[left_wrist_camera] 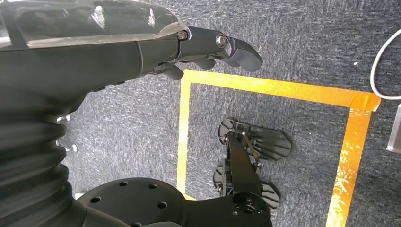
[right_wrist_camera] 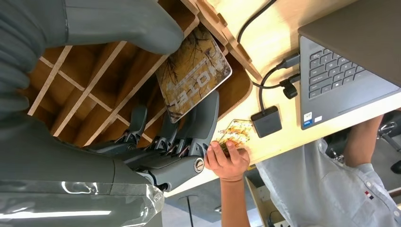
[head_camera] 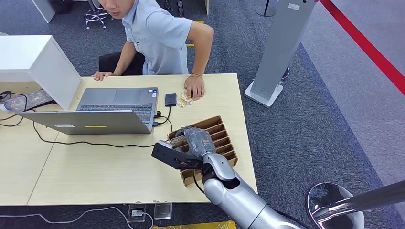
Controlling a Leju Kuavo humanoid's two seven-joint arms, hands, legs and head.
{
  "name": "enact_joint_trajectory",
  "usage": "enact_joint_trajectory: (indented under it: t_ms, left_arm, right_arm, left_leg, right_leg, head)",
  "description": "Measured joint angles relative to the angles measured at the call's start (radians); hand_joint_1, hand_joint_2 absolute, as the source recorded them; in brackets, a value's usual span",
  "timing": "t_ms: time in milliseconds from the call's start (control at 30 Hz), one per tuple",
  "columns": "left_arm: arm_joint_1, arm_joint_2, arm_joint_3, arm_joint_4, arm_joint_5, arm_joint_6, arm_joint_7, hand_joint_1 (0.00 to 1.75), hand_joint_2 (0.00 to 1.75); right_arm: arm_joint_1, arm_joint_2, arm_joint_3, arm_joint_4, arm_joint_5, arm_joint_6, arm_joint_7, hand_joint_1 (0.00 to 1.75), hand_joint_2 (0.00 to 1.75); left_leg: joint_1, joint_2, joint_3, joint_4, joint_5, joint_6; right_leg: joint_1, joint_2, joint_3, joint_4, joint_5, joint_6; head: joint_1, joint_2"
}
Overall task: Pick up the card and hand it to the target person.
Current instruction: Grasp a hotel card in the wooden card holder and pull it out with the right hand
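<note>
A gold-brown patterned card point(right_wrist_camera: 194, 75) sits between the thumb point(right_wrist_camera: 127, 26) and the darker fingers point(right_wrist_camera: 201, 118) of my right hand, over the wooden slotted card holder point(right_wrist_camera: 75, 80). In the head view my right hand point(head_camera: 196, 140) hangs over the holder point(head_camera: 224, 138) at the table's near right, and an edge of the card point(head_camera: 178, 140) shows on the hand's left side. The person point(head_camera: 162, 33) sits at the table's far side, one hand point(head_camera: 194, 87) resting on the tabletop. My left hand point(left_wrist_camera: 208, 45) hangs over the floor, holding nothing.
An open laptop point(head_camera: 107, 112) stands left of the holder, its cable running to a small black hub point(head_camera: 170, 99). Loose cards point(head_camera: 184, 100) lie by the person's hand. A white box point(head_camera: 36, 62) stands at the far left. A grey stand point(head_camera: 274, 52) rises right of the table.
</note>
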Motion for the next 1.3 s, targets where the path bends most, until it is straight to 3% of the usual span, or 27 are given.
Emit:
enact_joint_trajectory:
  t_ms: [233,567,867,1033,1200,1300]
  left_arm:
    - [0.000,0.000,0.000,0.000,0.000,0.000,0.000,0.00,1.75]
    - [0.000,0.000,0.000,0.000,0.000,0.000,0.000,0.00,1.75]
    - [0.000,0.000,0.000,0.000,-0.011,0.000,-0.007,0.00,1.75]
    - [0.000,0.000,0.000,0.000,-0.007,0.008,-0.008,0.00,1.75]
    - [0.001,0.000,0.000,0.000,-0.006,0.011,-0.010,0.00,1.75]
    - [0.003,0.000,0.000,0.000,-0.006,0.014,-0.012,0.00,1.75]
  right_arm:
    - [-0.002,0.000,0.004,0.002,-0.005,-0.001,0.002,0.99,1.75]
    - [-0.005,0.000,0.008,0.002,-0.009,-0.006,0.000,1.72,1.75]
    - [-0.012,0.001,0.014,0.008,-0.010,-0.021,-0.008,1.75,1.75]
    - [-0.010,0.001,0.018,0.010,-0.001,-0.080,-0.028,1.75,1.75]
    - [0.013,-0.003,0.004,-0.012,0.044,-0.349,-0.191,1.75,1.75]
    - [0.074,0.006,-0.054,-0.078,0.108,-0.434,-0.422,1.75,1.75]
  left_leg:
    - [0.000,0.000,0.000,0.000,0.000,0.000]
    - [0.000,0.000,0.000,0.000,0.000,0.000]
    - [0.000,0.000,0.000,0.000,0.000,0.000]
    - [0.000,0.000,0.000,0.000,0.000,0.000]
    - [0.000,0.000,0.000,0.000,0.000,0.000]
    - [0.000,0.000,0.000,0.000,0.000,0.000]
  right_leg:
    - [0.000,0.000,0.000,0.000,0.000,0.000]
    - [0.000,0.000,0.000,0.000,0.000,0.000]
    - [0.000,0.000,0.000,0.000,0.000,0.000]
    - [0.000,0.000,0.000,0.000,0.000,0.000]
    - [0.000,0.000,0.000,0.000,0.000,0.000]
    - [0.000,0.000,0.000,0.000,0.000,0.000]
  head:
    - [0.000,0.000]
    - [0.000,0.000]
    - [0.000,0.000]
    - [0.000,0.000]
    - [0.000,0.000]
    - [0.001,0.000]
